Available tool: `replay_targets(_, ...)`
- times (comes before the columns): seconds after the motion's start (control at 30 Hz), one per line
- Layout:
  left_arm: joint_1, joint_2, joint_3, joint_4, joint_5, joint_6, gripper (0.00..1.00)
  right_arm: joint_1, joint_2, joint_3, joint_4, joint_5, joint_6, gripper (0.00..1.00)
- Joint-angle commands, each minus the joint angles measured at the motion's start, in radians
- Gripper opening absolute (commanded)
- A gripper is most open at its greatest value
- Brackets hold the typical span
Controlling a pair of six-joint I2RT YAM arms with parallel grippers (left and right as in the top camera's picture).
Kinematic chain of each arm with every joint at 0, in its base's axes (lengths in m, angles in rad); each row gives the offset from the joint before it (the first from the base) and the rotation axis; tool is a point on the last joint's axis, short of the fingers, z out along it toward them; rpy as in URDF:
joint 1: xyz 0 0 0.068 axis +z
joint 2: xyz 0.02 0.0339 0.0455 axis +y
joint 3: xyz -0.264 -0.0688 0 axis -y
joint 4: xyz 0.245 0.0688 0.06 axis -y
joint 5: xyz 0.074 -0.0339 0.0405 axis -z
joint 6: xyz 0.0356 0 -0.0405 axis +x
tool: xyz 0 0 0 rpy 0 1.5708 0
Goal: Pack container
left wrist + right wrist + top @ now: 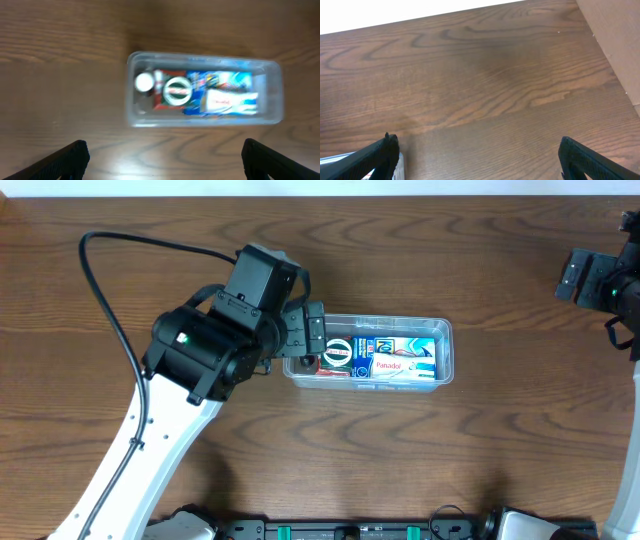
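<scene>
Beneath left gripper (164, 150), wide open and empty: container (129, 107), untouched. Right gripper (477, 142) well apart, open, empty.

The clear rectangular plastic container (447, 352) sits near the middle of the brown wooden table (420, 250). In it, a small white-capped bottle (144, 82) is at the left end, a round white-rimmed item (176, 91) is just right of it, and 2 blue-and-white cardboard boxes (402, 356) lie side by side on the right.
</scene>
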Motion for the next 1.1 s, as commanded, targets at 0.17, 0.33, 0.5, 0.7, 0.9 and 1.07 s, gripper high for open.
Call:
replay_targets(0.17,0.004,-0.006,0.008,-0.193,-0.323,0.089,0.98,-0.006,0.002,0.002,-0.001,0.003,0.017,0.99)
replay_targets(0.33,0.058,-0.078,-0.066,-0.166,-0.395,0.084,0.98,-0.006,0.002,0.002,-0.001,0.003,0.017,0.99)
replay_targets(0.5,0.195,-0.256,-0.256,0.065,-0.376,0.004,0.98,-0.006,0.002,0.002,-0.001,0.003,0.017,0.99)
replay_targets(0.7,0.347,-0.542,-0.622,0.492,-0.224,0.002,0.98,-0.006,0.002,0.002,-0.001,0.003,0.017,0.99)
replay_targets(0.9,0.450,-0.801,-1.007,0.875,-0.119,0.016,0.98,-0.006,0.002,0.002,-0.001,0.003,0.017,0.99)
replay_targets(1.07,0.495,-0.981,-1.283,1.160,-0.055,0.021,0.98,-0.006,0.002,0.002,-0.001,0.003,0.017,0.99)
